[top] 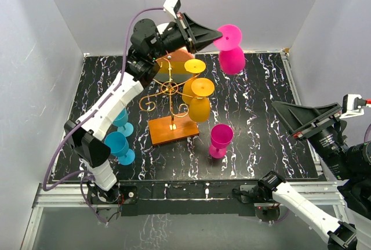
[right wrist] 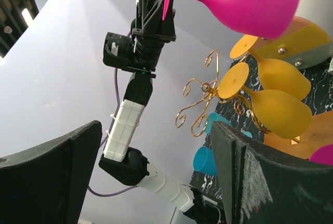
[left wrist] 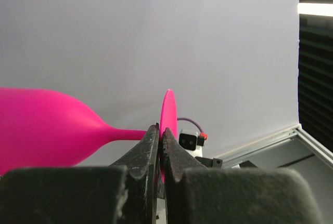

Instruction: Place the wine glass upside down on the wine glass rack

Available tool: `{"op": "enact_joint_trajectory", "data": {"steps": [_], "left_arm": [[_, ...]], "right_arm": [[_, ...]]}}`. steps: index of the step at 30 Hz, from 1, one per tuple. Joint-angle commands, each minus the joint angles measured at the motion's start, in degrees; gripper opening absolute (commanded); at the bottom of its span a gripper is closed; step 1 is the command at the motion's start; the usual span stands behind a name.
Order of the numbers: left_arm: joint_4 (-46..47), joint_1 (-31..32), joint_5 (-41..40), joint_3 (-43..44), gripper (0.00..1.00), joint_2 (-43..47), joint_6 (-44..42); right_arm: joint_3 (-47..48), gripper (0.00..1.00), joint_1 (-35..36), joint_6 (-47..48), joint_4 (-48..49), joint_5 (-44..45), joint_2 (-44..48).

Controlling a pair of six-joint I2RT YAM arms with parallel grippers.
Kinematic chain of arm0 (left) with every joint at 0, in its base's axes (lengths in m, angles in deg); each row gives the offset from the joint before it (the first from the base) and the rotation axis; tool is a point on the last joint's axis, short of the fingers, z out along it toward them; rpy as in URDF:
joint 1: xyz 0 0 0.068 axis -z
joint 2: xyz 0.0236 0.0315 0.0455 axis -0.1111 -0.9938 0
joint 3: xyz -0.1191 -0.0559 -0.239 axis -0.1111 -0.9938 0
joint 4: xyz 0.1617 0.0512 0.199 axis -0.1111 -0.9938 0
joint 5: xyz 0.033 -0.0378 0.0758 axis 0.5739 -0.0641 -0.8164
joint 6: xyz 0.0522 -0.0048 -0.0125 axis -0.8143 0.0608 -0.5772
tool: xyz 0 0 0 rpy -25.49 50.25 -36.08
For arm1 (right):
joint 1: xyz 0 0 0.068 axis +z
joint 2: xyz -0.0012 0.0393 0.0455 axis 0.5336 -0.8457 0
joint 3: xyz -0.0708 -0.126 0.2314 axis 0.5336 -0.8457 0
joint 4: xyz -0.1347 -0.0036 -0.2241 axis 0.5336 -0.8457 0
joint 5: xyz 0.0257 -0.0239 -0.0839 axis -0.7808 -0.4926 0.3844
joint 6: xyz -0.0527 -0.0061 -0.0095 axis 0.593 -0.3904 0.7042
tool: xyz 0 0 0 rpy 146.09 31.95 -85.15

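Magenta plastic wine glass (top: 232, 58), its foot pinched in the closed left gripper (top: 217, 34), was held aloft at upper centre, beside the gold wire wine glass rack (top: 169, 87), not yet hung. Right gripper (top: 287, 119) gaped wide, empty.

A gold wire wine glass rack (top: 169, 89) stands mid-table on an orange base. Two yellow glasses (top: 200, 109) hang on its right side, filling those scroll arms. The curled arms at its left and front hang bare.

The left arm (top: 113, 102) stretches past the rack's left rear. The left gripper (top: 219, 34), pinched on the foot of a pink wine glass (top: 232, 60), holds it high, right of the rack.

Another pink glass (top: 220, 140) stands just right of the base, and two blue glasses (top: 120, 144) stand to the left. Bare table (top: 261, 87) lies between that standing pink glass and the wide-spread right gripper (top: 285, 121).
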Motion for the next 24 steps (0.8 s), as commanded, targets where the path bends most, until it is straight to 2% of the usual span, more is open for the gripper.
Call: {"op": "enact_joint_trajectory", "data": {"steps": [1, 5, 9, 18, 24], "left_arm": [[1.34, -4.31, 1.08, 4.8, 0.0, 1.94, 0.12], [0.3, -8.03, 2.4, 7.76, 0.0, 1.51, 0.23], [-5.18, -13.22, 1.15, 7.5, 0.0, 4.31, -2.62], [0.92, -28.91, 2.91, -6.82, 0.0, 12.37, 4.17], [-4.18, -36.45, 3.21, -13.41, 0.0, 17.5, 1.81]], "right_arm": [[1.42, 0.84, 0.06, 0.36, 0.95, 0.82, 0.0], [1.31, 0.84, 0.11, 0.31, 1.21, 0.6, -0.05], [0.96, 0.84, 0.11, 0.23, 1.4, 0.63, -0.02], [0.09, 0.85, 0.1, 0.07, 1.85, 0.17, -0.14], [-0.61, 0.85, 0.1, 0.12, 1.88, 0.22, -0.14]]}}
